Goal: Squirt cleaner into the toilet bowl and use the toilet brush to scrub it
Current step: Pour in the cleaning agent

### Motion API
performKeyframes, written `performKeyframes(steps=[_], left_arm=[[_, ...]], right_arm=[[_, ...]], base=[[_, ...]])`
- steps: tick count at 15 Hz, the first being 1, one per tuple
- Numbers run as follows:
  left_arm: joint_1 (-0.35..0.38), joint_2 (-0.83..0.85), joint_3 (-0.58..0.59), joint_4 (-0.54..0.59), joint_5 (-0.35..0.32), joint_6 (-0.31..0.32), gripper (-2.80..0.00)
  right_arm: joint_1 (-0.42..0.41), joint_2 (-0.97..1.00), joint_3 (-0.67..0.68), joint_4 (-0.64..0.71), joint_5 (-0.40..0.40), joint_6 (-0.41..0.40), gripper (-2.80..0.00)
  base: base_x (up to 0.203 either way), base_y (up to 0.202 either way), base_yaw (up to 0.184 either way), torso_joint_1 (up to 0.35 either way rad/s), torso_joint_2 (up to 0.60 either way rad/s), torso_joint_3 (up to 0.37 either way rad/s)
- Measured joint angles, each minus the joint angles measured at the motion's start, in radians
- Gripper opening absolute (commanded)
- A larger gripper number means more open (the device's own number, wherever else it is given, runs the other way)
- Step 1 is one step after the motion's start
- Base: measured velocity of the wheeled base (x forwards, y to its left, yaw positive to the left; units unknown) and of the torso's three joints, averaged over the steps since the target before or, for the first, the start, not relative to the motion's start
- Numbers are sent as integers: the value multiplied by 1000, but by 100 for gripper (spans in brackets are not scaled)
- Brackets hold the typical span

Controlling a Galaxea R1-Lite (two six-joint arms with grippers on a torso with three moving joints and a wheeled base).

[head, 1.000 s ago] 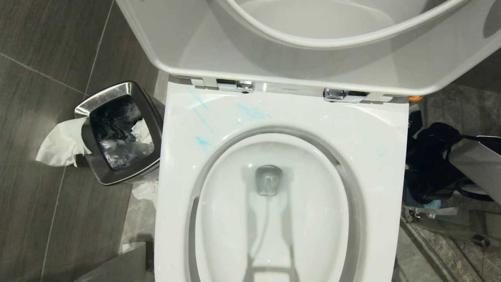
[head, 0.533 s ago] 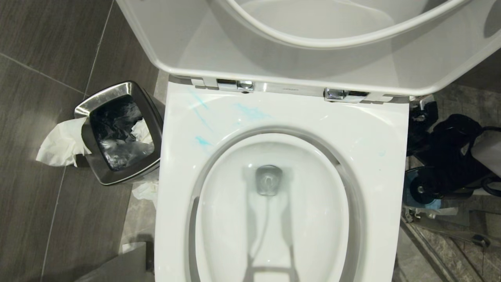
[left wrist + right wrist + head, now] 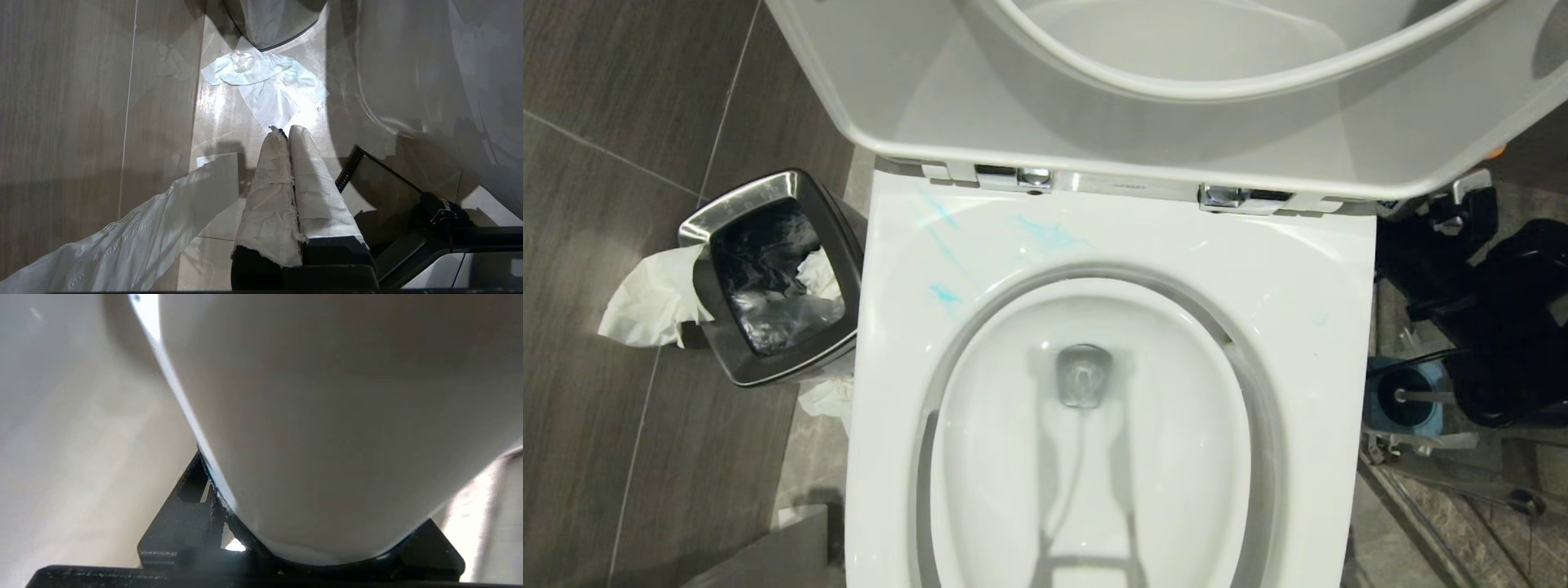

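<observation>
The bowl [image 3: 1111, 457], glossy white ceramic with a squarish rim around an oval basin, fills the head view, its plastic lid [image 3: 915, 98] tipped up on chrome hinges so the basin lies open for cleaning. Left of it on the dark tiled floor [image 3: 605, 457] stands a steel bin [image 3: 768, 363] with a black liner, tissue [image 3: 649, 302] draped over its edge. The right arm [image 3: 1503, 310], a dark mass, reaches low beside the bowl's right flank. The right gripper [image 3: 327, 559] stands about half wide around a smooth, rounded white body [image 3: 327, 416], probably the cleaner's bottle, though that cannot be confirmed. The left gripper [image 3: 286, 130] hangs parked by the bowl's base, its paper-wrapped fingers pressed together with nothing between them. A squat blue holder [image 3: 1405, 400] sits on the floor to the right, with the brush's handle standing in it. Cleaner [image 3: 1045, 233] shows only as thin turquoise smears on the rear rim, not in the basin.
</observation>
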Motion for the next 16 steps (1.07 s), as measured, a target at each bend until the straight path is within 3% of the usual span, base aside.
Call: performKeyframes(steps=[6, 12, 16], left_arm=[[-2, 0, 0, 0, 0, 0, -280], [-1, 0, 0, 0, 0, 0, -280], [-1, 0, 0, 0, 0, 0, -280]], right_arm=[[-2, -242, 149, 153, -137, -66, -280], [-2, -578, 247, 501, -222, -70, -280], [-3, -792, 289, 756, -238, -9, -280]], base=[[0, 0, 0, 0, 0, 0], [0, 0, 0, 0, 0, 0], [0, 0, 0, 0, 0, 0]])
